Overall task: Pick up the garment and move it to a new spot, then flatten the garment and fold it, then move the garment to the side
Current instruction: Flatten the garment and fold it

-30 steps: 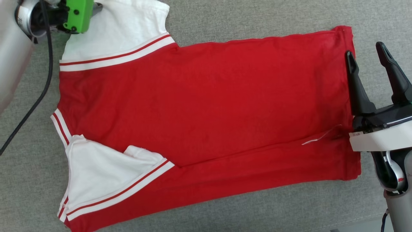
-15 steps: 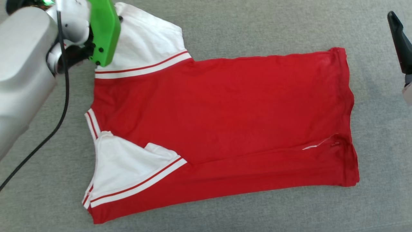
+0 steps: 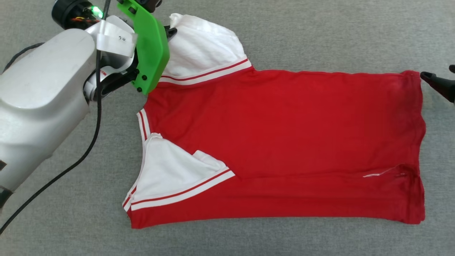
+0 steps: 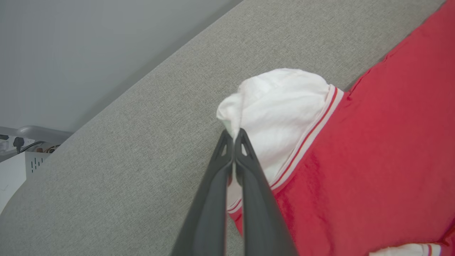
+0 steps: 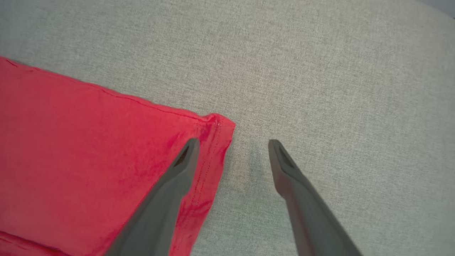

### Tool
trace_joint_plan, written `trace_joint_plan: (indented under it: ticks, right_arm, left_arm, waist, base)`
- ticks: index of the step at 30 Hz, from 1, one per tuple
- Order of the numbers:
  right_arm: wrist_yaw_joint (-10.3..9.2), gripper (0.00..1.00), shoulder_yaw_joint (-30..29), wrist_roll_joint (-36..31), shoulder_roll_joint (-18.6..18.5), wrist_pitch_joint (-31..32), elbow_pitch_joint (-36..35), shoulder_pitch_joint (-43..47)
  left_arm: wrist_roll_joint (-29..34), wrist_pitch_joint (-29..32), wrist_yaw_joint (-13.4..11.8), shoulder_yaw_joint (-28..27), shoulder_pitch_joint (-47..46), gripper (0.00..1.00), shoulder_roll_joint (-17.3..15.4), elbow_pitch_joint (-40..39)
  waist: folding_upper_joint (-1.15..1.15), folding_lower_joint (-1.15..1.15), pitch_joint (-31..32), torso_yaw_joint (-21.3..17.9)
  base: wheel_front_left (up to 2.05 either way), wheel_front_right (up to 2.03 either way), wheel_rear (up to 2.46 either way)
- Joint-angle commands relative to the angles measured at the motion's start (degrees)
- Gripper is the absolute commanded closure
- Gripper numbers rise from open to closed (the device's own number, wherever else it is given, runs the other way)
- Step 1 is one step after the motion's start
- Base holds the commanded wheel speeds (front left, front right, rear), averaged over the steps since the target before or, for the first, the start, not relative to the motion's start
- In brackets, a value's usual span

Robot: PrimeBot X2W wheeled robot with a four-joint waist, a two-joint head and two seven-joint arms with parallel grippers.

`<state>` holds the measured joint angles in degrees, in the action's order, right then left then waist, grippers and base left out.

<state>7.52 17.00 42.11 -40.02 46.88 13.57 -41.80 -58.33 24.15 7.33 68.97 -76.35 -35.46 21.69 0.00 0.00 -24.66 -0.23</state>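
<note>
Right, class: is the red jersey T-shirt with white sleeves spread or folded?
Partly folded. The red jersey T-shirt has its near sleeve turned in over the body; the far sleeve sticks out, pinched by the left gripper.

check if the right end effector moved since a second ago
Yes: against the hem of the garment, the right end effector has shifted outward, from alongside the hem to its far corner.

Grey woven cloth surface point(image 3: 284, 32), pale wall point(image 4: 71, 42) behind, white vented box point(image 4: 14, 170) with cables point(image 4: 33, 145) alongside
</note>
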Motion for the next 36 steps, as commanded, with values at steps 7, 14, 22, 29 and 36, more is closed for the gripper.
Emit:
trace_joint_plan:
  ticks: [7,14,22,29,36]
  right_arm:
    - [-0.03,0.0,4.57,-2.05,2.84,-0.05,7.77,-2.21]
    - [-0.03,1.0,8.83,0.8,3.81,-3.91,11.5,-0.35]
    - [-0.03,1.0,10.14,2.19,1.88,-17.15,9.14,0.04]
    - [-0.03,1.0,11.09,3.96,-0.43,-24.4,4.33,6.85]
    - [-0.03,1.0,9.93,4.33,-1.42,-29.1,0.33,15.72]
  left_arm:
    - [1.91,-1.62,0.15,0.55,-1.22,1.0,1.16,-1.17]
    - [1.58,-2.93,0.15,1.2,-0.27,1.0,1.08,-0.12]
    - [0.58,-5.52,0.15,2.0,3.1,1.0,-0.02,1.29]
    - [0.31,-8.4,-0.6,2.56,9.04,1.0,-2.31,-1.26]
    - [-0.17,-10.89,-3.88,3.05,17.16,1.0,-6.02,-7.28]
  waist:
    - [0.0,0.0,-3.33,2.28]
    - [0.0,0.0,-2.94,1.8]
    - [0.0,0.0,2.45,0.86]
    - [0.0,0.0,7.58,0.79]
    - [0.0,0.0,11.6,1.08]
  base:
    - [0.0,0.0,0.0]
    - [0.0,0.0,0.0]
    - [0.0,0.0,0.0]
    - [0.0,0.0,0.0]
    - [0.0,0.0,0.0]
